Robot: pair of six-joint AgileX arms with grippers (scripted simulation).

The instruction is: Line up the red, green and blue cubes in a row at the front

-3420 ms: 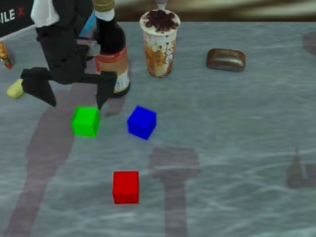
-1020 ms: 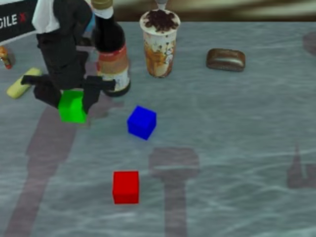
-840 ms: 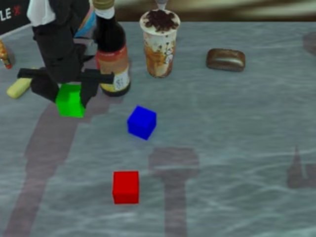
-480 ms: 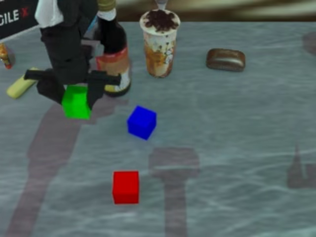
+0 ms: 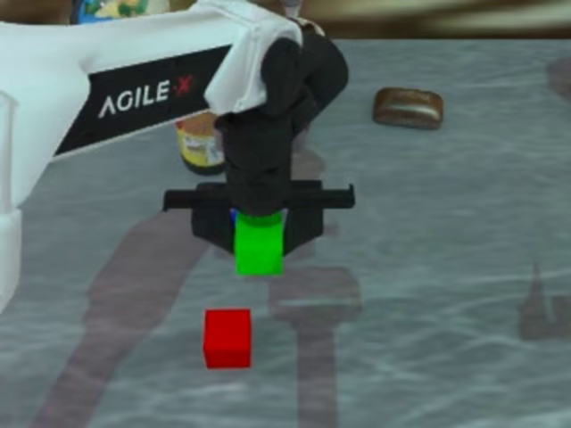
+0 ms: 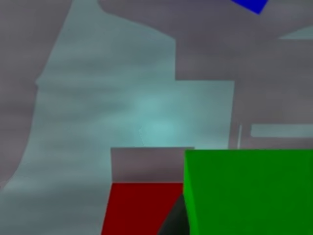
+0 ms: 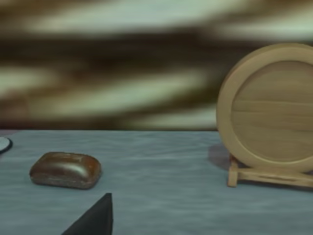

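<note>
My left gripper [image 5: 259, 245] hangs over the middle of the table, shut on the green cube [image 5: 259, 248], which is lifted off the surface. That cube fills the corner of the left wrist view [image 6: 249, 191], with one dark finger [image 6: 173, 223] beside it. The red cube [image 5: 227, 337] rests on the table near the front, just left of and in front of the held cube, and also shows in the left wrist view [image 6: 139, 208]. The blue cube [image 6: 250, 4] lies behind the gripper, almost wholly hidden under it in the top view. My right arm is parked outside the top view.
A dark sauce bottle [image 5: 198, 143] stands behind the left arm, and a brown bread loaf [image 5: 408, 107] lies at the back right, also seen in the right wrist view [image 7: 65, 169]. A round wooden board on a stand [image 7: 266, 110] is at the far back.
The left arm has carried the green cube from the back left, beside the bottle, rightward and forward to above the table's middle, in front of the blue cube. Red and blue cubes have not moved.
</note>
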